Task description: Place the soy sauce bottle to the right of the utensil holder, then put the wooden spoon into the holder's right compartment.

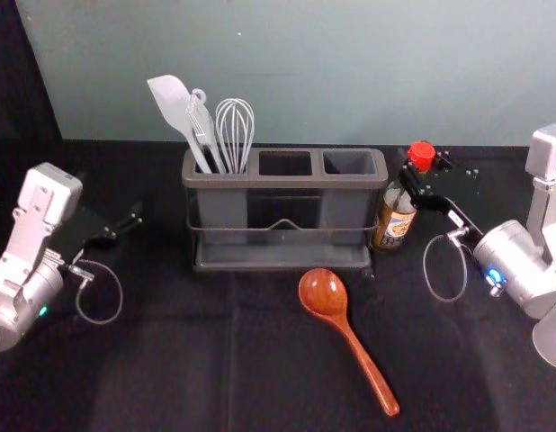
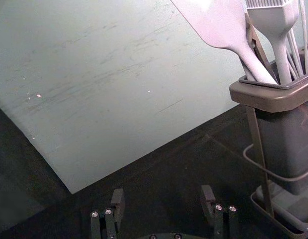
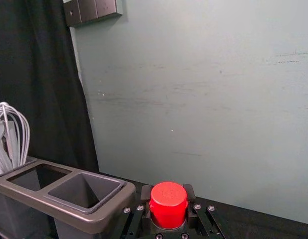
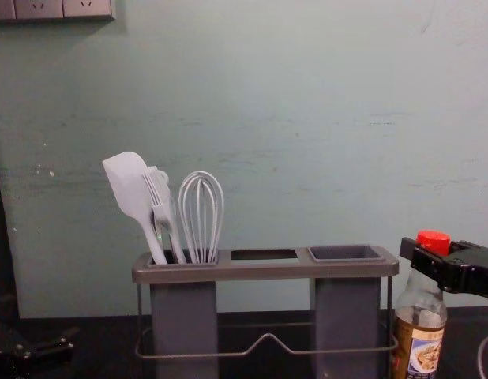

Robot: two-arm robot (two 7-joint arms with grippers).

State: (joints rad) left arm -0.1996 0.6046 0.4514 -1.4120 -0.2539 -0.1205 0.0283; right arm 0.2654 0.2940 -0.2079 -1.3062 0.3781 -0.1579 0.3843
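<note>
- Clasping the soy sauce bottle [image 4: 422, 343] around its red cap [image 3: 168, 205], the right gripper [image 1: 425, 167] has its fingers drawn in against the two sides, parted by only the cap's width.
- The bottle stands about upright just beside the utensil holder [image 1: 282, 181], on its right; whether the two touch, the pictures do not tell.
- The left gripper [image 1: 125, 225] is over the table to the left of the holder; in its own wrist view, the left gripper [image 2: 163, 191] has its fingers spread wide and holds nothing.
- The wooden spoon [image 1: 324, 293] lies on the dark cloth [image 1: 170, 360] in front of the holder, bowl towards it, handle slanting nearer and to the right.
- A spatula [image 4: 127, 185], a brush [image 1: 201, 121] and a whisk [image 4: 200, 217] lean in the holder's left compartment [image 4: 183, 324].
</note>
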